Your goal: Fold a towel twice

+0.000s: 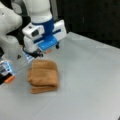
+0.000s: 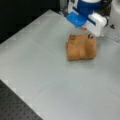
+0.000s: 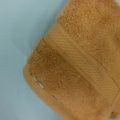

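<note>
The orange-brown towel (image 1: pixel 43 76) (image 2: pixel 81 47) lies on the grey table as a small thick stack of layers, roughly rectangular. My gripper (image 1: pixel 47 50) (image 2: pixel 81 37) hangs well above the towel's edge nearest the arm, open, with nothing between its dark fingertips (image 1: pixel 57 46). In the wrist view the towel (image 3: pixel 75 62) fills most of the frame. A woven band (image 3: pixel 75 56) runs diagonally across it, and a small pale tag (image 3: pixel 38 82) sits near its corner. No fingers show in the wrist view.
The grey table (image 1: pixel 87 82) (image 2: pixel 45 65) spreads wide around the towel. The arm's white base (image 1: pixel 10 42) stands at a front view's left, with an orange-tipped part (image 1: pixel 9 79) beside it. A dark perforated board (image 2: pixel 15 106) borders the table's corner.
</note>
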